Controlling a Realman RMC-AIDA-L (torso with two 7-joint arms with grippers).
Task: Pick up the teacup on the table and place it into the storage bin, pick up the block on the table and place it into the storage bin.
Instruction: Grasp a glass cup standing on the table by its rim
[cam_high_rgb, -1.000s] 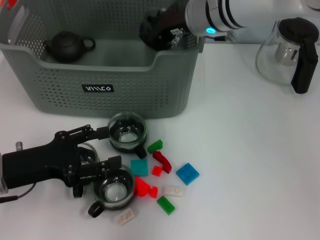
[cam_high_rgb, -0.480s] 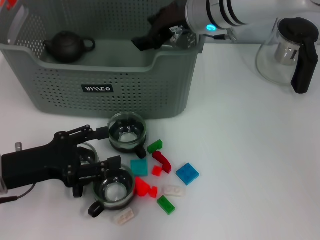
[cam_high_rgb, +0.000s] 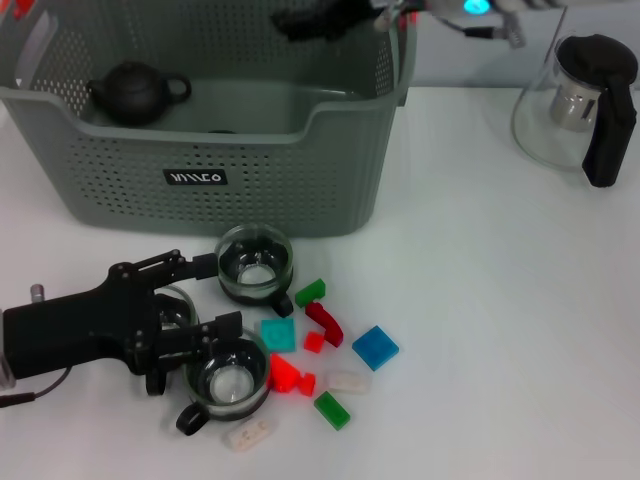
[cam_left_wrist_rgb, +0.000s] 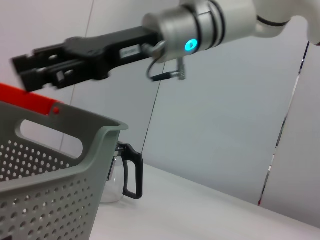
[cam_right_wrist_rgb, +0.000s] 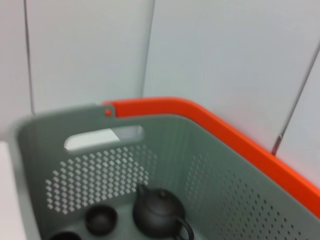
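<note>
The grey-green storage bin (cam_high_rgb: 300, 190) stands at the back left, and the right wrist view looks down into it (cam_right_wrist_rgb: 210, 165). Three glass teacups lie in front of it: one (cam_high_rgb: 255, 262) nearest the bin, one (cam_high_rgb: 228, 378) near the front, and one (cam_high_rgb: 180, 303) half hidden. My left gripper (cam_high_rgb: 215, 293) is held above the table, open, its fingers either side of the half-hidden teacup. Coloured blocks lie beside the cups, among them a teal one (cam_high_rgb: 278, 334) and a blue one (cam_high_rgb: 375, 347). My right gripper (cam_high_rgb: 300, 20) hovers above the bin's back rim (cam_left_wrist_rgb: 22, 72), open and holding nothing.
Inside the bin sit a black teapot (cam_high_rgb: 135, 92) (cam_right_wrist_rgb: 160, 212) and a small dark cup (cam_right_wrist_rgb: 100, 220). A glass pitcher with a black handle (cam_high_rgb: 580, 105) stands at the back right. More red, green and white blocks are scattered right of the cups.
My right gripper has risen out of the bin and now hangs above its back rim. The left arm, cups and blocks have not moved.
</note>
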